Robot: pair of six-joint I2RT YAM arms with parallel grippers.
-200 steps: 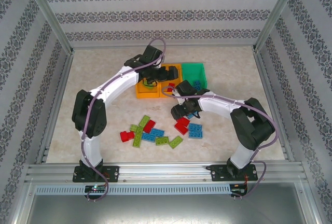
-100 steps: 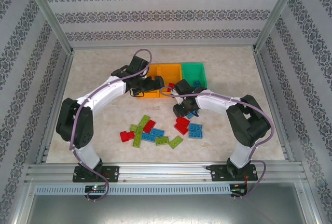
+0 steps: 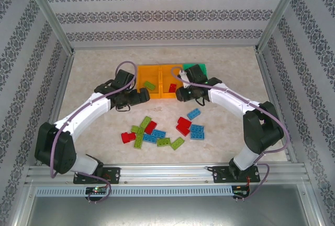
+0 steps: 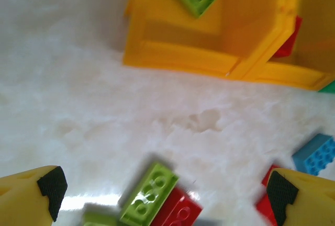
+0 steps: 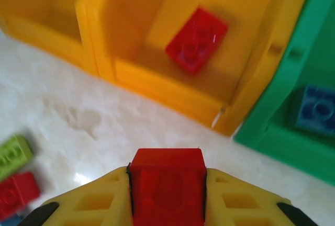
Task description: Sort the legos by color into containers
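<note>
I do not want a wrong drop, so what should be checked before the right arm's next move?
1. Right pincer shut on held brick: ok.
2. Middle bin has a red brick too, colour matches: ok.
3. Held brick above middle bin: not ok, it hangs before the near wall.
4. Left pincer, open, apart from right pincer: ok.
5. Held brick level in the grip: cannot tell.

The left arm (image 3: 84, 112) and right arm (image 3: 230, 96) both have white plastic shells between bulky black joints, with a lilac cable trailing back from each wrist. The left gripper (image 4: 167, 188) and right gripper (image 5: 167, 187) have yellow plastic fingers (image 4: 23, 194) with black tips.
</note>
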